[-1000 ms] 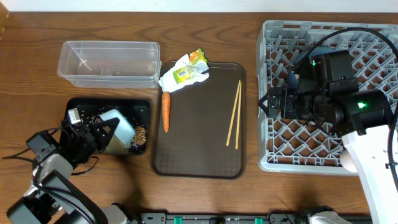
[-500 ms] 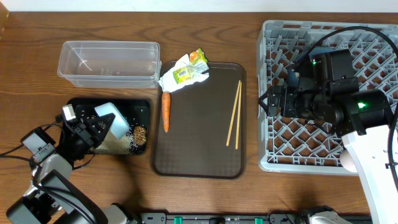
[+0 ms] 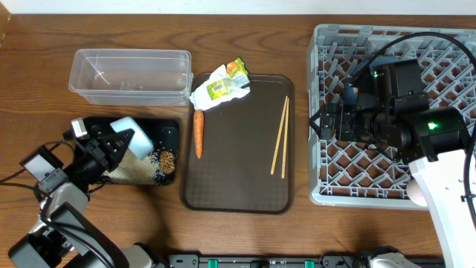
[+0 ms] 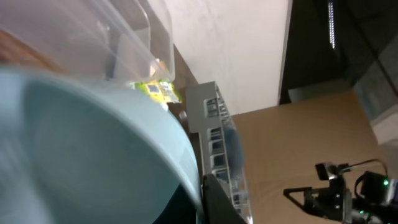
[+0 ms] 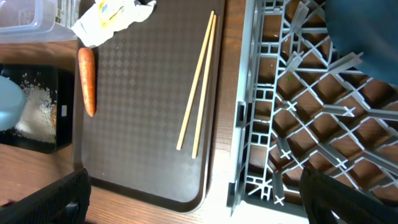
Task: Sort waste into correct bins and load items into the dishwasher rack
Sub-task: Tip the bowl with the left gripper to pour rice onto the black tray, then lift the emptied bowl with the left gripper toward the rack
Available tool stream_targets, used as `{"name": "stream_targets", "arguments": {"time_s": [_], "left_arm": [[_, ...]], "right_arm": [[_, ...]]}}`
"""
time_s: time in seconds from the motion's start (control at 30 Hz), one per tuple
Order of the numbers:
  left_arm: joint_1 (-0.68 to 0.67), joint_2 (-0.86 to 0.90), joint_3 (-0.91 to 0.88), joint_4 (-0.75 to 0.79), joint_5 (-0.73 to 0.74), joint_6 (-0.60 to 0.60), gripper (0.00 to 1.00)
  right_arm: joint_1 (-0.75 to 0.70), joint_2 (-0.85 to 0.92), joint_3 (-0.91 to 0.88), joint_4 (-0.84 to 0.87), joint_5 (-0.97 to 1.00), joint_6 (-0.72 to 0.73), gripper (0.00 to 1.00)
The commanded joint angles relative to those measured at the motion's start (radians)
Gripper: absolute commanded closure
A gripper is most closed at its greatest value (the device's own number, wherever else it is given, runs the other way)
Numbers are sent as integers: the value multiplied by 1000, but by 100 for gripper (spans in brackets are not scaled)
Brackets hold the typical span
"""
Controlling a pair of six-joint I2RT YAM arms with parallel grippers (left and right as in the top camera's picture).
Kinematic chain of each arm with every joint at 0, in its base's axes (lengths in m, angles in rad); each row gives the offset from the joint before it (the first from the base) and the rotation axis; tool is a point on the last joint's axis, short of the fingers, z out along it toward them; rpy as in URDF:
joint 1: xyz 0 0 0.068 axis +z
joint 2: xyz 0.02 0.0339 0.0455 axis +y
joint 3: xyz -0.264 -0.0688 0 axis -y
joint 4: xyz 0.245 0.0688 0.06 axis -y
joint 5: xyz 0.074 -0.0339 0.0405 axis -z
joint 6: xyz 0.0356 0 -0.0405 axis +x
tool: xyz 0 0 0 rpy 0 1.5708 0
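Note:
My left gripper is shut on the rim of a light blue cup, held tilted over the black tray. The cup fills the lower left of the left wrist view. White rice and brown scraps lie in that tray. The orange carrot, the white napkin with the green-yellow wrapper, and the chopsticks lie on the brown serving tray. My right gripper is open and empty above the grey rack's left edge. A dark blue bowl sits in the rack.
The clear tub stands behind the black tray and looks empty. A pale round item shows at the rack's front right, partly hidden by my right arm. The right wrist view shows the carrot and chopsticks.
My left gripper has carried the light blue cup back and to the left over the black tray, uncovering more rice. The right arm has not moved.

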Motion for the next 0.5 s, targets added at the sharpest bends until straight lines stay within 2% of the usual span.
{"name": "stream_targets", "arguments": {"time_s": [0.0,0.03,0.07,0.1,0.13,0.2,0.27,0.33,0.37,0.4,0.43,0.47], "left_arm": [[-24,2,12,39,-52,-5,94],[-16,4,12,20,-126,-81,94],[-12,6,11,17,-124,-198,94],[-23,6,11,26,-29,-220,93],[-45,2,11,40,65,-169,94],[-76,-8,5,25,6,-88,94],[-71,-8,5,29,-80,-126,94],[-70,-8,5,41,-28,-142,94],[-76,-8,5,63,20,-113,94],[-78,-8,4,78,24,-35,94],[-69,-7,5,72,-43,-34,94],[-56,-7,5,74,-66,-125,93]], "right_arm": [[10,-1,10,-4,-4,-12,1],[10,0,10,-2,-4,-12,1],[10,0,10,3,-4,-12,1],[10,0,10,3,-5,-12,1],[10,-1,10,-2,-4,-13,1],[9,0,10,-7,-3,-13,1],[9,0,10,6,-4,-13,1],[9,-1,10,5,-4,-13,1],[9,-1,10,-3,-4,-14,1],[8,-1,10,-9,-4,-23,1],[8,-1,10,-12,-3,-29,1],[8,-1,10,-11,-3,-31,1]]}}
